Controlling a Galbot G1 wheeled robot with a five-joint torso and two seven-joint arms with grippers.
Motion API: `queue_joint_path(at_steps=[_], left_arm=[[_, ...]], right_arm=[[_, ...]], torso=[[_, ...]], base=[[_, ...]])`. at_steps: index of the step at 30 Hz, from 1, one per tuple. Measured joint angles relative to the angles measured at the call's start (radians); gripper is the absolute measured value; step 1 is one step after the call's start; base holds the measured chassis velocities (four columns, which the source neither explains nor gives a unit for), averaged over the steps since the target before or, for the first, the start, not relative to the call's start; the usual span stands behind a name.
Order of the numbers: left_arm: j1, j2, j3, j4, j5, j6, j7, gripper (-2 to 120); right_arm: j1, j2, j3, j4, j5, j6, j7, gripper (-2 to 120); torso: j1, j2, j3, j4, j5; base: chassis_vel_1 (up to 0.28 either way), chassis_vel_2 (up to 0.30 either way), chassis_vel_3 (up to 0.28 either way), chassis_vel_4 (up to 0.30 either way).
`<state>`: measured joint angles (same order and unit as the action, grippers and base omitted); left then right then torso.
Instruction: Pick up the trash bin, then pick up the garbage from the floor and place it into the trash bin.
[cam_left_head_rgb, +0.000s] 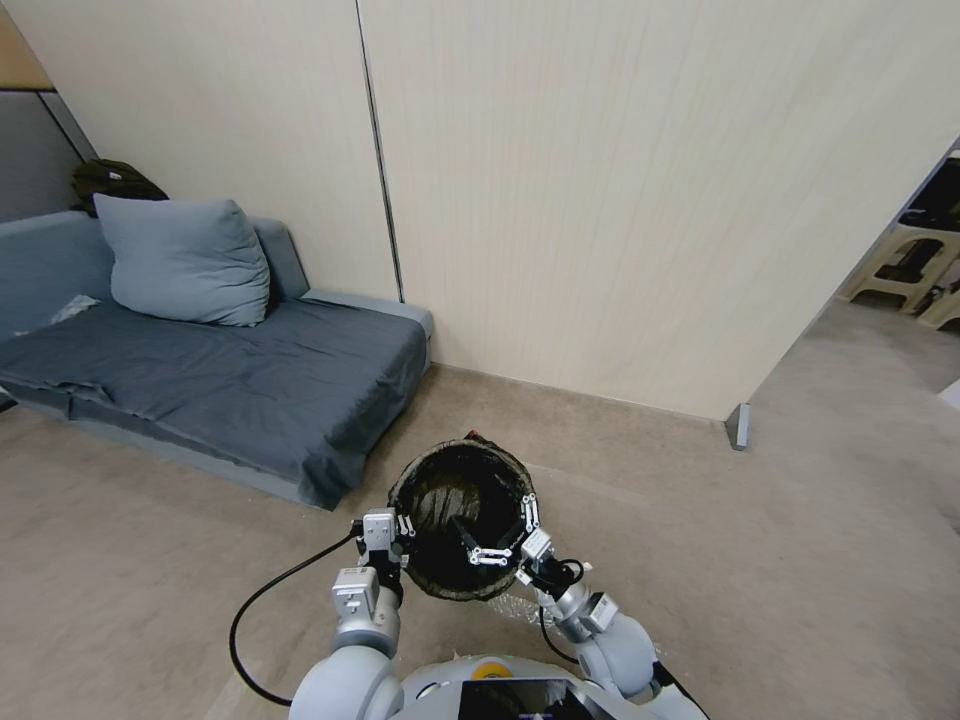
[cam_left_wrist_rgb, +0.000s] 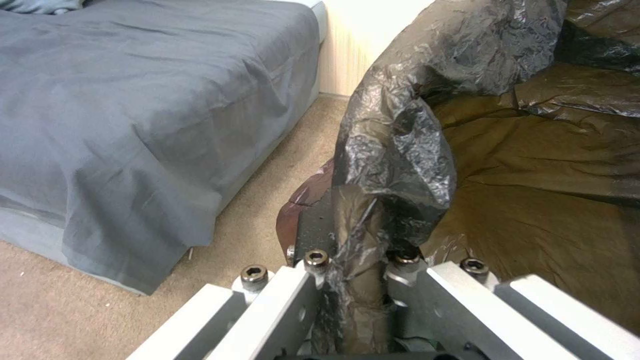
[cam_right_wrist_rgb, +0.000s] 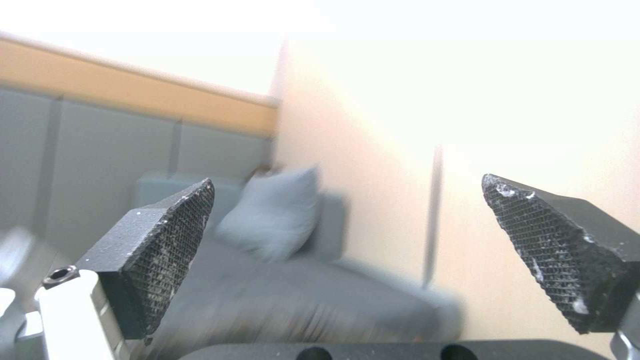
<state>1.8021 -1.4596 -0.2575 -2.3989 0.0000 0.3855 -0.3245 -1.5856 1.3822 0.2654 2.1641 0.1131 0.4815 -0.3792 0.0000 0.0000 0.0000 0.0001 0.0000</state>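
Bin-liner rim pinched in our left gripper (cam_left_head_rgb: 402, 527) holds the trash bin (cam_left_head_rgb: 461, 521) low in frame centre, while our right gripper (cam_left_head_rgb: 500, 540), spread wide and empty, hangs over its mouth.

Left hand (cam_left_wrist_rgb: 363, 280) clamped on trash bin (cam_left_wrist_rgb: 400, 165) bag-covered rim, grey sofa (cam_left_wrist_rgb: 147, 115) beside, beige carpet (cam_left_wrist_rgb: 267, 200) below

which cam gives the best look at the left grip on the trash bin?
Left wrist view: the left gripper is shut on the bag-lined rim of the trash bin, seen close up. The head view shows the whole trash bin with that gripper at its rim, small. The right wrist view faces the sofa.
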Motion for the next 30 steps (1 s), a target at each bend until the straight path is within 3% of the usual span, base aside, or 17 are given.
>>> queue_joint_path(at_steps=[4,7,16,30], left_arm=[[0.000,0.000,0.000,0.003,0.001,0.000,0.000,0],[0.002,0.002,-0.008,0.006,0.001,-0.001,-0.002,0],[0.004,0.007,-0.026,0.005,-0.009,-0.008,-0.012,0],[0.002,0.010,-0.019,0.005,-0.016,-0.016,-0.013,0]], right_arm=[[-0.004,0.012,0.022,0.052,0.000,-0.005,0.029,100],[-0.018,0.041,0.105,0.109,-0.009,-0.009,0.104,100],[-0.135,0.130,0.268,0.053,-0.078,-0.055,0.341,100],[-0.154,0.164,0.309,-0.017,-0.082,-0.045,0.406,100]], torso=[[0.000,0.000,0.000,0.0001,0.0000],[0.000,0.000,0.000,0.0003,0.0000],[0.000,0.000,0.000,-0.0002,0.0001],[0.000,0.000,0.000,-0.0001,-0.0001]], base=[[0.000,0.000,0.000,0.000],[0.000,0.000,0.000,0.000],[0.000,0.000,0.000,0.000],[0.000,0.000,0.000,0.000]])
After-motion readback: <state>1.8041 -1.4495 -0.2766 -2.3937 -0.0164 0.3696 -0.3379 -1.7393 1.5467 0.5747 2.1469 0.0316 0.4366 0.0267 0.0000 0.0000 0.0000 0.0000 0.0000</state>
